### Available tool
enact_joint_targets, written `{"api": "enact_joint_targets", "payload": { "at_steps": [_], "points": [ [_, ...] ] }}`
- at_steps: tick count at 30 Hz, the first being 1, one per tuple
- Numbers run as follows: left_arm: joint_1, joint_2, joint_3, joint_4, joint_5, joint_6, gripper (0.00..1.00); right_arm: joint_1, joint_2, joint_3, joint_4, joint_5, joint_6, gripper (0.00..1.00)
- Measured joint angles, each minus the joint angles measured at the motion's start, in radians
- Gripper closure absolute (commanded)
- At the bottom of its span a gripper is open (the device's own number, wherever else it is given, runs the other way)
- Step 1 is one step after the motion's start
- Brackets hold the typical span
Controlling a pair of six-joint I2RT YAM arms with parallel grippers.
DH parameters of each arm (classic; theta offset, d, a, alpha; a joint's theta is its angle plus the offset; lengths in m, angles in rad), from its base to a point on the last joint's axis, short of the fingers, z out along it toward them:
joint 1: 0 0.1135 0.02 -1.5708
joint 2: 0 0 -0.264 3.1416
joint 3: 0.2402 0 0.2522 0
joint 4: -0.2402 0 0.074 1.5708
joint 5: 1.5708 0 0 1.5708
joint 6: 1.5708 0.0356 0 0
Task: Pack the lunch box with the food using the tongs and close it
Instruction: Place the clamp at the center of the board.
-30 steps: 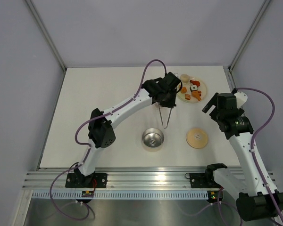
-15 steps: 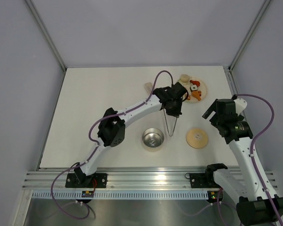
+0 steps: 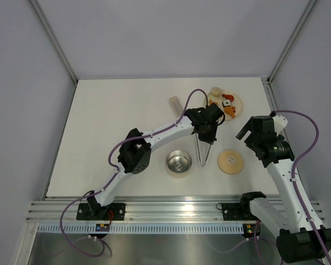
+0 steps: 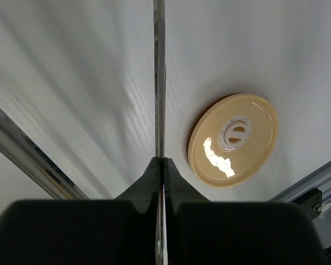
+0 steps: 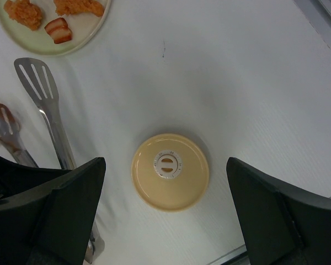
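While lunch box (image 3: 179, 164) stands open | food (image 3: 229, 112) on plate (image 3: 236, 98) | lid (image 3: 230, 162) nearby

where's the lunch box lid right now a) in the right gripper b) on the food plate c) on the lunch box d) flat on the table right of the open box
D: the lid lies flat on the table, apart from the open lunch box to its left.

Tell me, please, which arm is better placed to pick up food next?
Probably left: the left gripper grips the tongs beside the plate; the right gripper hangs open above the lid.
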Motion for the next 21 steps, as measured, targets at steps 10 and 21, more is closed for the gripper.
{"api": "enact_joint_targets", "payload": {
  "at_steps": [10, 21],
  "points": [
    [0.006, 0.0, 0.0, 0.013, 0.005, 0.012, 0.58, 0.0, -0.001, 0.0, 0.0, -0.001, 0.0, 0.01],
    [0.026, -0.157, -0.071, -0.001, -0.008, 0.093, 0.56, 0.002, 0.003, -0.012, 0.008, -0.099, -0.001, 0.01]
  ]
}}
